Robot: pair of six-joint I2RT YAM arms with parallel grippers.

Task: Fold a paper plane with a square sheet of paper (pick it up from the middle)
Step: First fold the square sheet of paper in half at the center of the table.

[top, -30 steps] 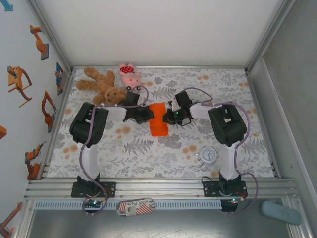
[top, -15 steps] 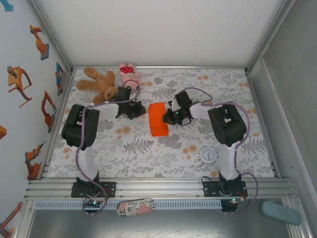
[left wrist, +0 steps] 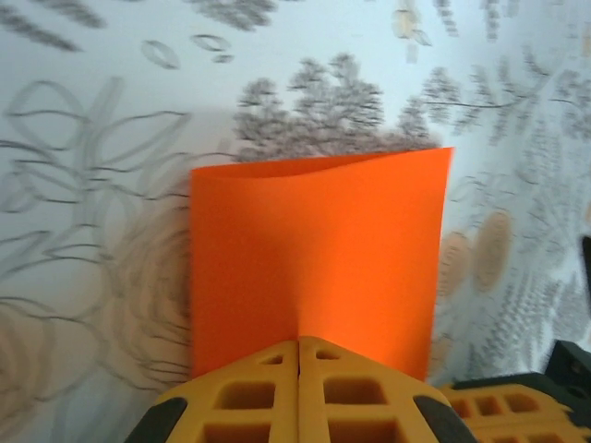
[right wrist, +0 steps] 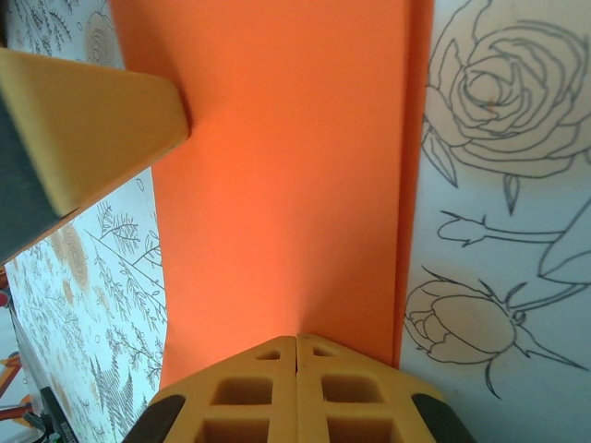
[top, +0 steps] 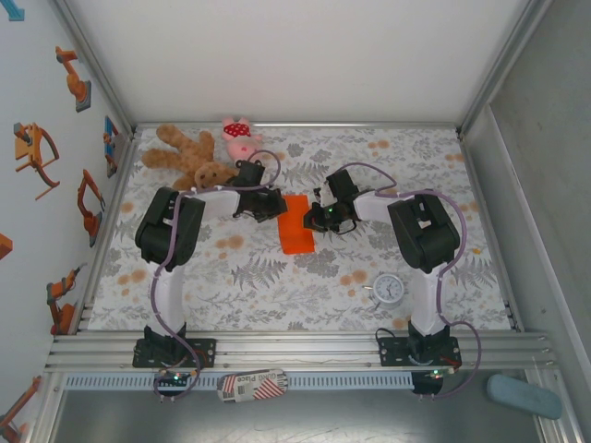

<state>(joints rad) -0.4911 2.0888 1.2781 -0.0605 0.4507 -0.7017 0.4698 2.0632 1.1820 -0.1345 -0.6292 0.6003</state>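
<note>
We see a table (top: 406, 157) with a pale covering printed with grey leaves, roses and small orange-brown blotches. In its far left corner lies a brown teddy bear (top: 185, 159), limbs spread. Just beside it, near the back rail, is a pink plush pig (top: 239, 138). Near the middle we find the orange sheet of paper (top: 296, 235), folded into a narrow rectangle and lying on the covering. In the right wrist view a second layer shows along one long edge. A small round white clock (top: 389, 290) lies toward the near right, well apart from the paper.
</note>
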